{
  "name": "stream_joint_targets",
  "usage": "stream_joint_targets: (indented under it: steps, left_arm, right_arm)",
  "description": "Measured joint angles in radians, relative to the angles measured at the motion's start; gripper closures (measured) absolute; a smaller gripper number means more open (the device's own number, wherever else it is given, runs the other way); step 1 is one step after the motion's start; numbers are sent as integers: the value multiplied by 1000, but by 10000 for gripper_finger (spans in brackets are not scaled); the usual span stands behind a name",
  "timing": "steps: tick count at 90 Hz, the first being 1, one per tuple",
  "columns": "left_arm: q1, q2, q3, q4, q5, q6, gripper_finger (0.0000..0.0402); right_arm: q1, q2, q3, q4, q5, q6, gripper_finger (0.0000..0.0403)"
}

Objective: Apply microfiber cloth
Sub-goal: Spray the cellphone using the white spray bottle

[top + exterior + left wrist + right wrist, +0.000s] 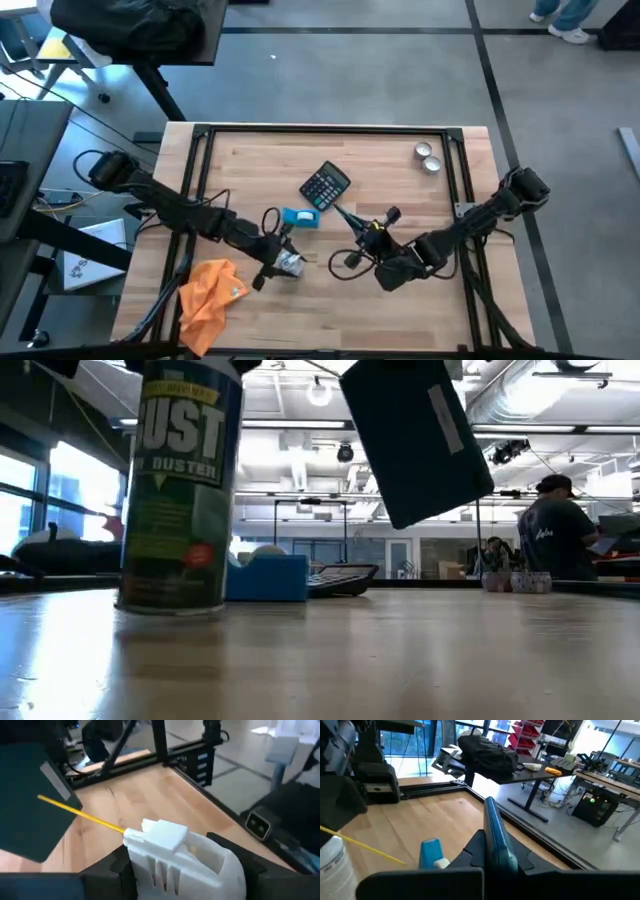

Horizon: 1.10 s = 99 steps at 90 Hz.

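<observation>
The orange microfiber cloth (pixel 212 292) lies crumpled on the table near its front left, touched by no gripper. My left gripper (pixel 285 262) is shut on a duster spray can (pixel 180 490) that stands on the table. The can's yellow straw (pixel 80 812) points at a dark flat slab (pixel 415 435). My right gripper (pixel 372 238) is shut on that slab and holds it in the air at mid table. A black calculator (pixel 325 185) and a small blue box (pixel 300 217) lie just beyond both grippers. My left gripper holds the can at its white nozzle cap (pixel 165 845), one finger on either side of it. The fingers come slanting from the table's left. The can stays upright with its bottom (pixel 170 605) on the table. My right gripper pinches the slab's upper edge between its two fingers, one on each flat face. It comes at it from the table's right. The slab is lifted clear of the table and tilted, its free end (pixel 390 380) down.
Two small round tins (pixel 430 157) stand at the far right. A black metal frame (pixel 330 130) runs round the table's sides and back. Bare wood lies along the near edge right of the cloth. People stand in the room beyond the table.
</observation>
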Motion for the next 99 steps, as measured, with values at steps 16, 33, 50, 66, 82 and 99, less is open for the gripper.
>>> stream_joint_targets:
  steps: [16, 33, 50, 66, 82, 99]
  left_arm:
    - [-7, 0, 0, 4, -2, -8, 202]
    - [-7, 0, 0, 8, -30, -11, 199]
    - [-14, 0, 0, 2, -118, -10, 198]
    - [-17, 0, 0, 2, -183, -22, 198]
    - [-17, -2, 1, 8, -187, -22, 190]
    - [-25, -2, 1, 4, -179, -17, 177]
  right_arm:
    - [0, 0, 0, -2, -1, 0, 402]
    - [0, 0, 0, -5, -14, 1, 402]
    - [0, 0, 0, -5, -21, 1, 402]
    - [-7, 0, 0, -8, -21, -2, 402]
    - [-43, 0, 0, -13, -44, -2, 402]
    - [-77, 0, 0, -13, -90, -2, 402]
